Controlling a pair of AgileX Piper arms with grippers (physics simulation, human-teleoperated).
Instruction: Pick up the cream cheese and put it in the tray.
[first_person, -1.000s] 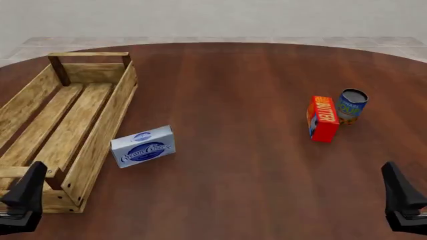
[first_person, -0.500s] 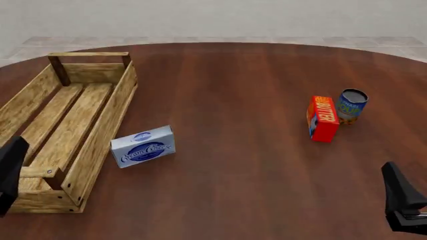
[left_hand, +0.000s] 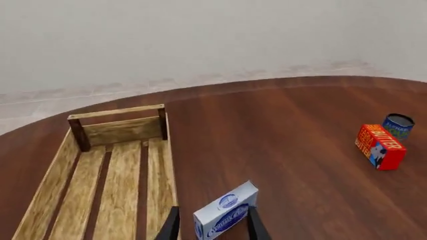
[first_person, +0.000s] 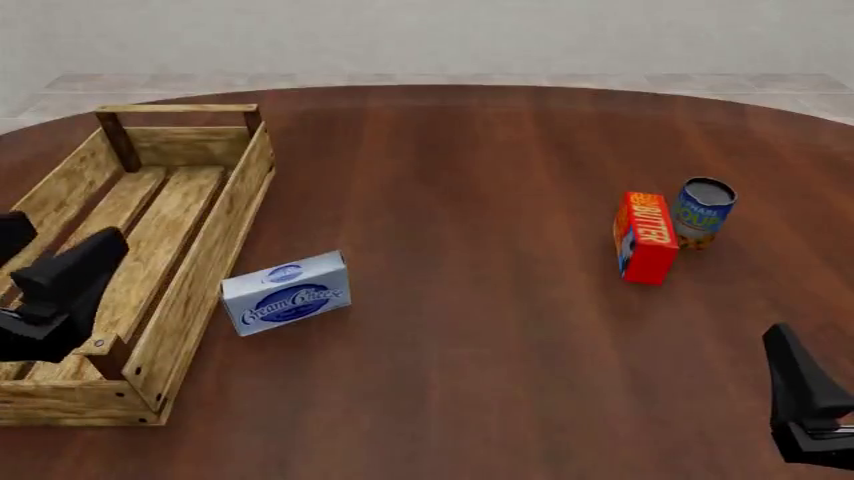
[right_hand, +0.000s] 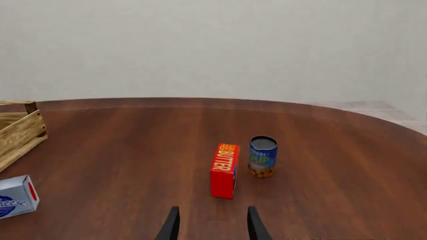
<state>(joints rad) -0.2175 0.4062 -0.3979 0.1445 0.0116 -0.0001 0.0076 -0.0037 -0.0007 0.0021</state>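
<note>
Cream cheese: the small pale blue-white rectangular box of cream cheese (first_person: 286, 293) lies on the dark brown wooden tabletop (first_person: 481, 330), just beside the long outer wall of the tray, near the tray's close end. Nothing holds it.
Tray: the large light-wood slatted tray (first_person: 203, 262) with a bar handle at each end stands on the left part of the tabletop; no box is inside.
What changed: one second ago the left gripper (first_person: 60, 290) was low at the near-left corner of the front view. Now it is higher and further forward, above the near end of the tray. The cream cheese, the butter and the can have not moved.
Meaning for the task: I judge this is the approach step. In the left wrist view the box (left_hand: 226, 216) shows between the two finger tips, so the arm seems to aim at it; the grasp is not yet done.
Left jaws: apart and empty.
Right gripper (right_hand: 211, 225): it stayed at the near-right edge, jaws apart, holding nothing.
Writing: "Cream Cheese" in script on a dark blue oval on the box. "BUTTER" in yellow letters on the red-orange upright box (first_person: 646, 237). The label of the blue round can (first_person: 702, 212) beside it is too small to read.
</note>
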